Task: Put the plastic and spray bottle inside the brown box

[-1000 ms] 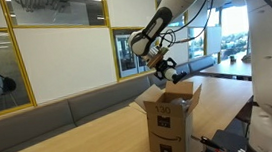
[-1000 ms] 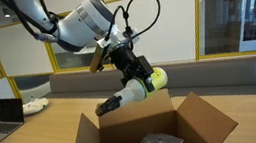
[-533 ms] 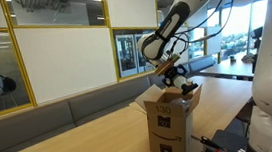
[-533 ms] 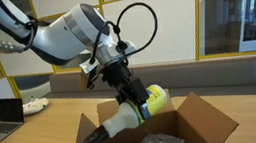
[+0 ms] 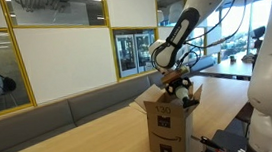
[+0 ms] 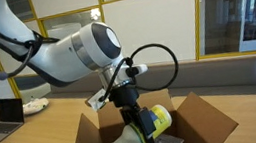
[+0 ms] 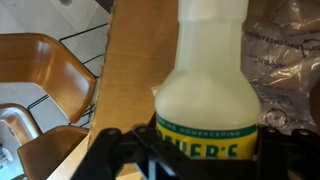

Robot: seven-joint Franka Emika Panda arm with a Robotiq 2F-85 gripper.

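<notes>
Yellow spray bottle (image 6: 160,115) | clamped in claw (image 6: 142,122) | inside brown box (image 6: 212,120)

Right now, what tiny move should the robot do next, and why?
Probably ease down a little and open its jaws: the gripper holds the spray bottle tilted inside the brown box's open top, above the plastic already lying inside.

The spray bottle (image 7: 212,95) was pale yellow, its label band green with white lettering, top black. The brown box (image 5: 171,121) was tan cardboard with small black printed marks on its side. The plastic (image 7: 292,60) looked whitish-grey. The end effector (image 6: 138,122) was black, the counter (image 5: 82,141) light wood
</notes>
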